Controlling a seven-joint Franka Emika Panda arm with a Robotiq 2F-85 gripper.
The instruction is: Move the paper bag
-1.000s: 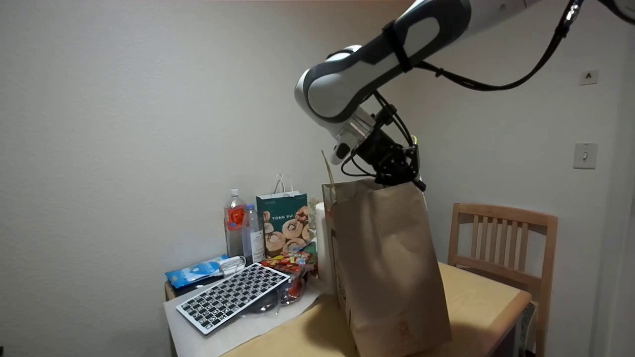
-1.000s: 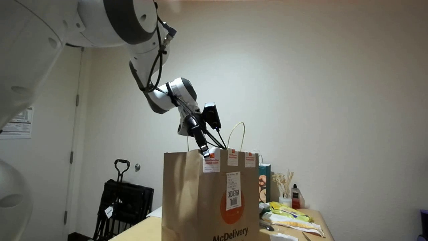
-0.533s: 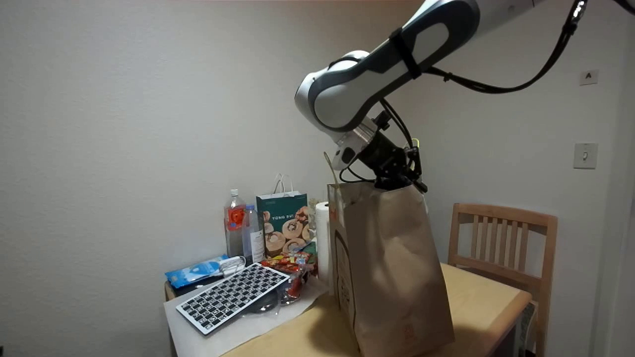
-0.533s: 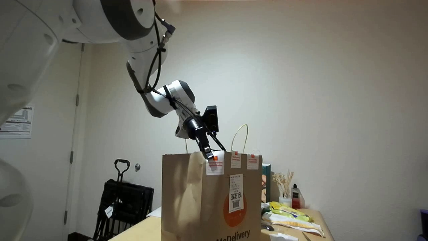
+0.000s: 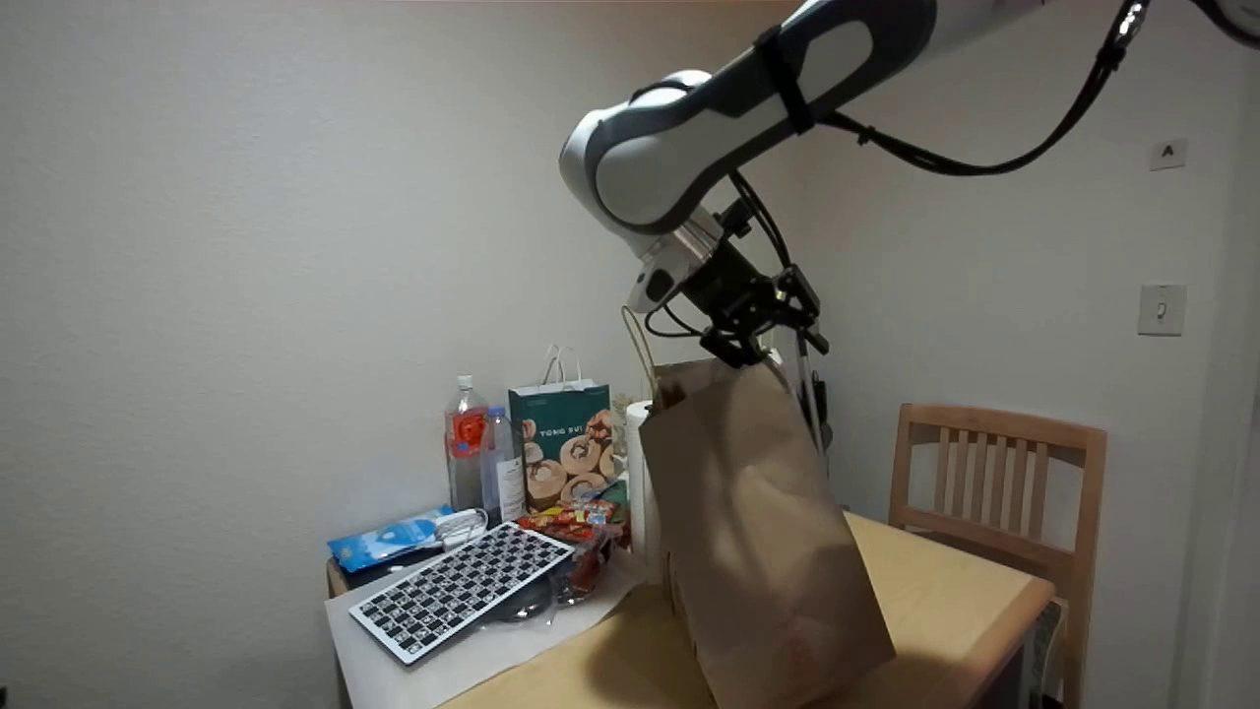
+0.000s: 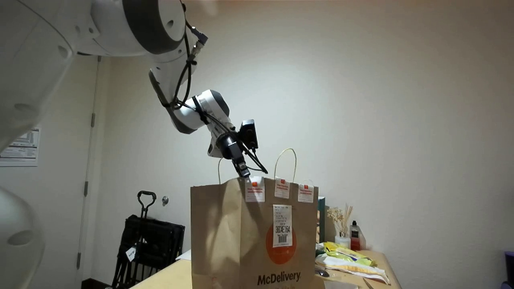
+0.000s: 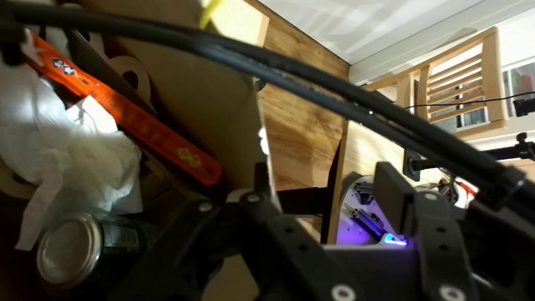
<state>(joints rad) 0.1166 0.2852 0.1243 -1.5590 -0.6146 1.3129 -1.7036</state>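
1. The table has a top of pale wood. In an exterior view, a white sheet covers one part of it.
2. A board with black and white squares is there, set on a slope. Near to it are a blue packet, two bottles and a green printed bag.
3. A wooden chair stands beside the table, in front of a pale wall. In an exterior view, a folded black item with a handle is near the door.
4. The paper bag is on the table, visible in both exterior views. It is directly under the pincer, its upper edge at the level of the fingertips.
5. The fingers of the pincer stand well apart. In the wrist view, the bag's edge lies between them, close beside one finger.
6. The pincer does not grip the bag; whether a finger touches the paper, I cannot tell.
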